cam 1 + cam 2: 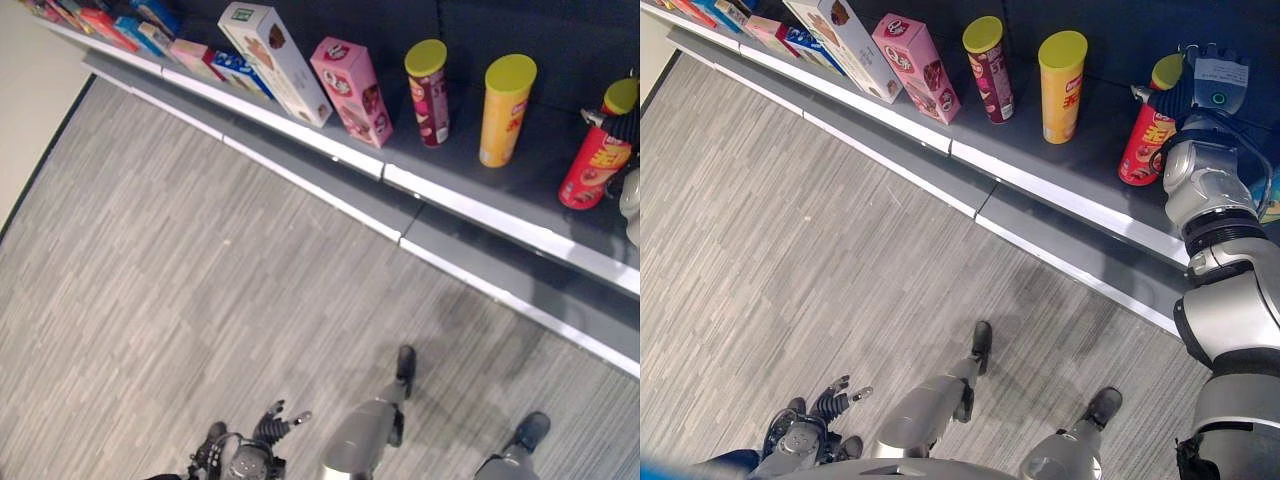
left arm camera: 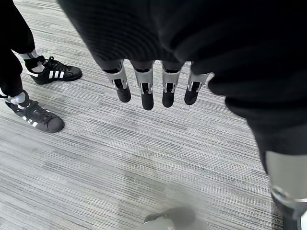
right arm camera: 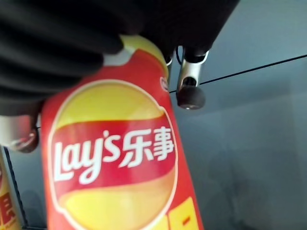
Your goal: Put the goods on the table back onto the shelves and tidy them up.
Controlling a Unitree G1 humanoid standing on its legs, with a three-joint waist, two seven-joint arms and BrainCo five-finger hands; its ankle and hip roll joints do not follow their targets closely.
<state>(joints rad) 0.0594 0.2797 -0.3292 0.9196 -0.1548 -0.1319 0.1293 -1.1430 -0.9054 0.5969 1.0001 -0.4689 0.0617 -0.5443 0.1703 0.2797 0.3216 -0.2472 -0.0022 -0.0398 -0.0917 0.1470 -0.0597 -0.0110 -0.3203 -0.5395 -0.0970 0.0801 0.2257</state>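
Right hand (image 1: 1212,88) gripping red can (image 1: 1145,138) upright on shelf (image 1: 1060,175).

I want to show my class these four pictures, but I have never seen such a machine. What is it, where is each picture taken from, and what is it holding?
It is a walking humanoid robot with two arms and fingered hands. Two pictures come from cameras in its head, looking down at a grey shelf and the carpet. On the shelf stand a white box, a pink box, a maroon can, a yellow can and a red crisp can. The other two come from cameras on its wrists. The right hand is curled round the red crisp can, which stands on the shelf. The left hand hangs open above the carpet, near a person's black shoes.
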